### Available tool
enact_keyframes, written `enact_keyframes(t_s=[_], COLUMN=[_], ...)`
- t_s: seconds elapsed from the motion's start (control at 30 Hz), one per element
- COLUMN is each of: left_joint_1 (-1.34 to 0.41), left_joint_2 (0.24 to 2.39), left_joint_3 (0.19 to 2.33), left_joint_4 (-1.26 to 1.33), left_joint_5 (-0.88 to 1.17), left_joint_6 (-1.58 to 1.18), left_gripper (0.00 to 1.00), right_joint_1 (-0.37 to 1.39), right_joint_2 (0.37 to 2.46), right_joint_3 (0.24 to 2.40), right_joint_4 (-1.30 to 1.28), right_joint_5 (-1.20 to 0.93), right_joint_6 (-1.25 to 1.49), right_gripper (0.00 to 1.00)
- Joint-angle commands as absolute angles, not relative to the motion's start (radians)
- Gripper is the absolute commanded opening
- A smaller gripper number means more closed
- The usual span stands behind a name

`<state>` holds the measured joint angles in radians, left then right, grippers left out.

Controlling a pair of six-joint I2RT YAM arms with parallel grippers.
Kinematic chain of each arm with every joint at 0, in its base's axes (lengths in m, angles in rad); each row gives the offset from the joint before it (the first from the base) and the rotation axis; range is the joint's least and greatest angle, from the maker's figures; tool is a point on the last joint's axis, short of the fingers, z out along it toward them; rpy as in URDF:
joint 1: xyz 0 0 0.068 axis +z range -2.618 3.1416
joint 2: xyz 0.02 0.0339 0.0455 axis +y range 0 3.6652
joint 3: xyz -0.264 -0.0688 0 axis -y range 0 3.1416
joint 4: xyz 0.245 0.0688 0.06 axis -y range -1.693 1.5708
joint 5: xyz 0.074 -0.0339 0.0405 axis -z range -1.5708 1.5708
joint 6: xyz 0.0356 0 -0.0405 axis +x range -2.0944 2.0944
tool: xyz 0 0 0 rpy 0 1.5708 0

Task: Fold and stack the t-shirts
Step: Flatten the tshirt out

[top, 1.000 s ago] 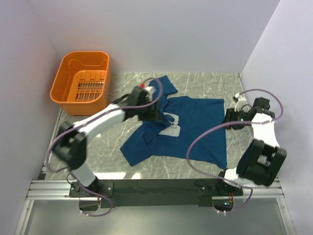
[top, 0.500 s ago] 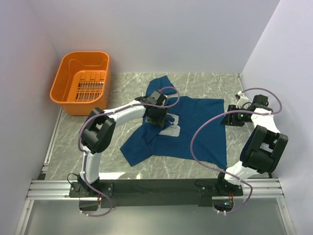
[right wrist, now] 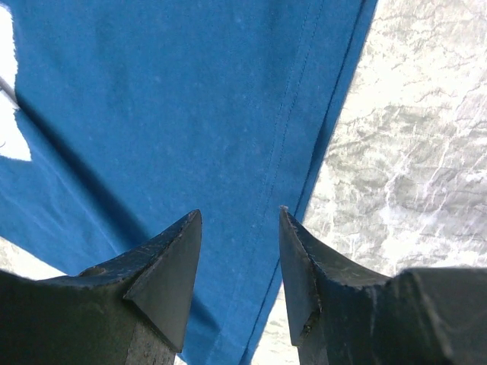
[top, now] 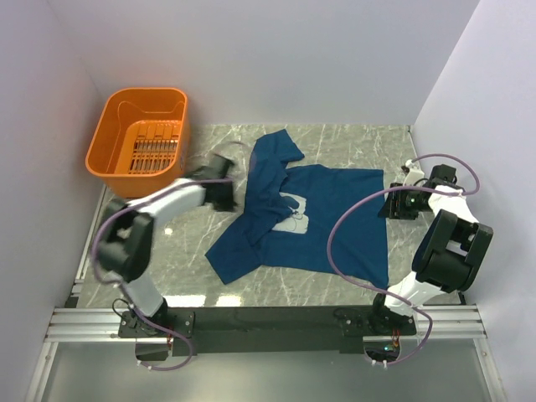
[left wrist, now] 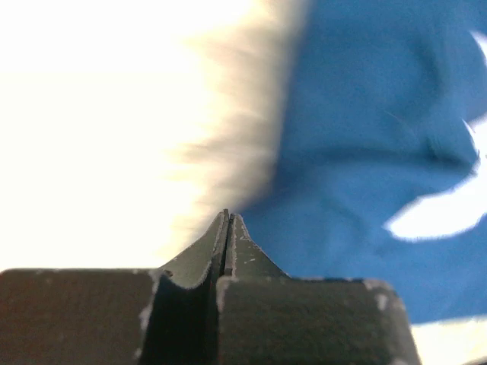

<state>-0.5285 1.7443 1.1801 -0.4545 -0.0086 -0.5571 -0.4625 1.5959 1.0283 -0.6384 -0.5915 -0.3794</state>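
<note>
Though rumpled, t-shirt (right wrist: 152,114) beneath right tool (right wrist: 238,211).

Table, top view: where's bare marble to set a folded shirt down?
Bare table lies near-left, between the left arm and the lower-left corner of the t-shirt. A second strip runs along the back wall, right of the shirt's far sleeve. Crowded: the centre under the t-shirt, the back-left by the orange basket, the right edge by the right arm.
</note>
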Motion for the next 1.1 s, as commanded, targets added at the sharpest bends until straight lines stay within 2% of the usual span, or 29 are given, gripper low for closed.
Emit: enact_keyframes(t_s=[0.0, 0.1, 0.17, 0.23, 0.27, 0.43, 0.73, 0.9, 0.97, 1.0, 1.03, 1.07], left_joint_1=[-0.352, -0.318, -0.325, -0.373, -0.396, -0.529, -0.725, -0.768, -0.773, -0.775, -0.773, -0.773], left_joint_2=[1.602, 1.546, 1.537, 1.549, 1.558, 1.673, 2.038, 2.103, 2.124, 2.128, 2.129, 2.125], left_joint_3=[1.045, 1.000, 1.000, 1.041, 1.063, 1.247, 1.624, 1.700, 1.709, 1.712, 1.712, 1.707], left_joint_4=[-0.330, -0.278, -0.224, -0.225, -0.242, -0.308, -0.576, -0.638, -0.655, -0.657, -0.657, -0.652], left_joint_5=[0.052, 0.151, 0.274, 0.278, 0.267, 0.232, -0.044, -0.116, -0.144, -0.153, -0.166, -0.181], left_joint_6=[-0.649, -0.612, -0.569, -0.526, -0.514, -0.451, -0.336, -0.318, -0.321, -0.324, -0.331, -0.336], left_gripper=[0.01, 0.01, 0.22, 0.43, 0.46, 0.54, 0.59, 0.58, 0.49, 0.43, 0.19, 0.06], right_joint_1=[-0.463, -0.463, -0.462, -0.462, -0.462, -0.462, -0.463, -0.462, -0.462, -0.462, -0.463, -0.462], right_joint_2=[1.595, 1.595, 1.598, 1.605, 1.605, 1.600, 1.605, 1.608, 1.612, 1.615, 1.614, 1.614], right_joint_3=[1.032, 1.034, 1.038, 1.046, 1.048, 1.037, 1.029, 1.023, 1.025, 1.025, 1.025, 1.026], right_joint_4=[-0.609, -0.614, -0.629, -0.640, -0.644, -0.643, -0.649, -0.643, -0.641, -0.643, -0.643, -0.641], right_joint_5=[-0.591, -0.601, -0.606, -0.615, -0.617, -0.621, -0.618, -0.615, -0.621, -0.623, -0.627, -0.627], right_joint_6=[-0.377, -0.391, -0.402, -0.419, -0.422, -0.434, -0.451, -0.453, -0.451, -0.448, -0.446, -0.445], right_gripper=[0.52, 0.53, 0.55, 0.56, 0.57, 0.59, 0.60, 0.61, 0.61, 0.61, 0.61, 0.61])
